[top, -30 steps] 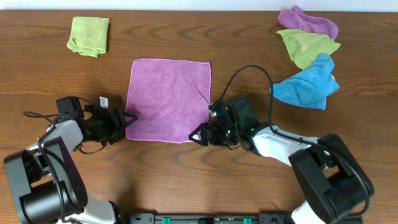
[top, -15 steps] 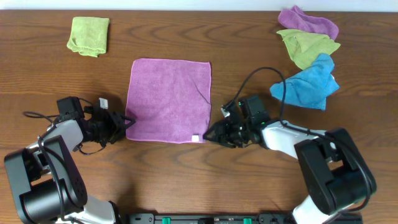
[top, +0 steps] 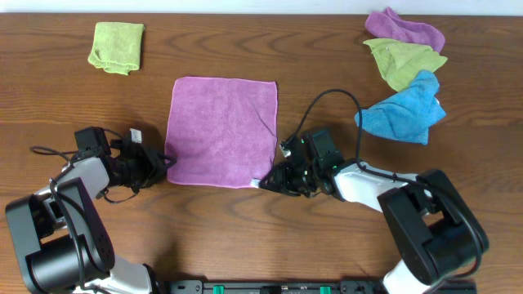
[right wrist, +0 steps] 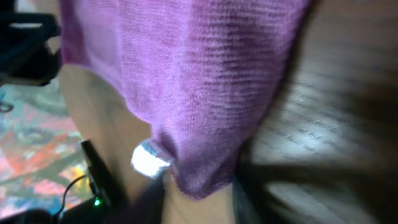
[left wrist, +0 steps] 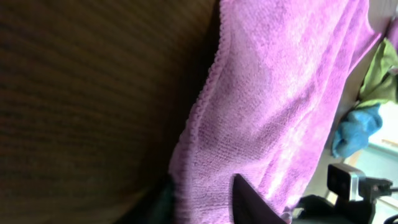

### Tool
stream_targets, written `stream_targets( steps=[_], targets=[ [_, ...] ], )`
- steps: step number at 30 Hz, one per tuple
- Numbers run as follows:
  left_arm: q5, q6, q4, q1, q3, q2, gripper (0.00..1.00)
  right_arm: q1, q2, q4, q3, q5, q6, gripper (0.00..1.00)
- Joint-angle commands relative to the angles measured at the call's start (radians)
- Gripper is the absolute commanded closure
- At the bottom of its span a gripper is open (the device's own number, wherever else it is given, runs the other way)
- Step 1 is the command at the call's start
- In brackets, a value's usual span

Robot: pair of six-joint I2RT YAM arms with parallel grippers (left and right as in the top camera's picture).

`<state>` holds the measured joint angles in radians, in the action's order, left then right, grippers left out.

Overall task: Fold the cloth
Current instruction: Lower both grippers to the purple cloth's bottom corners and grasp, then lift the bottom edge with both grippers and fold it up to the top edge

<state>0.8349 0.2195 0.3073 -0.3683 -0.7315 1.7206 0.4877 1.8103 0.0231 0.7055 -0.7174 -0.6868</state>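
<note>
The cloth (top: 221,131), a mauve-purple square, lies spread flat on the wooden table. My left gripper (top: 169,162) is at its near left corner. In the left wrist view the cloth (left wrist: 273,93) runs between the gripper (left wrist: 202,208) fingers, with one dark finger (left wrist: 249,199) lying on top, closing on the hem. My right gripper (top: 263,183) is at the near right corner. In the blurred right wrist view the cloth (right wrist: 186,74) narrows to a corner beside a white label (right wrist: 149,158), between the closing fingers.
A lime-green cloth (top: 117,45) lies at the back left. At the back right are a violet cloth (top: 404,28), another lime-green cloth (top: 404,61) and a blue cloth (top: 402,110). A cable (top: 335,102) loops above the right arm.
Both grippers are closing down on the cloth's near corners. The right gripper drew back to the right, then came in again onto the corner. The cloth stays flat.
</note>
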Motion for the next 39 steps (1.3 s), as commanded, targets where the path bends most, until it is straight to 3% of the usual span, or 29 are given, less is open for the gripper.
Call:
stream_targets(
  steps=[1,8,16,26,33,39],
  targets=[
    [-0.003,-0.001,-0.001,0.002,-0.003,0.013,0.91,-0.005,0.03,-0.008,-0.024,0.084,-0.018,0.98],
    [0.098,0.062,-0.101,0.002,-0.006,0.013,0.94,-0.026,0.006,-0.034,0.034,-0.006,-0.035,0.98],
    [0.18,0.124,-0.114,0.003,-0.019,0.011,0.94,-0.024,-0.132,-0.083,0.106,0.018,0.004,0.99],
    [0.254,0.17,-0.153,0.023,-0.106,0.011,0.94,-0.026,-0.137,-0.082,0.198,0.045,0.016,0.98],
    [0.086,0.189,-0.257,0.105,-0.187,0.011,0.94,-0.032,-0.136,-0.077,0.252,0.225,0.06,0.99],
    [-0.066,0.209,-0.29,0.161,-0.233,0.013,0.94,-0.072,-0.068,-0.048,0.303,0.233,0.075,0.99]
  ],
)
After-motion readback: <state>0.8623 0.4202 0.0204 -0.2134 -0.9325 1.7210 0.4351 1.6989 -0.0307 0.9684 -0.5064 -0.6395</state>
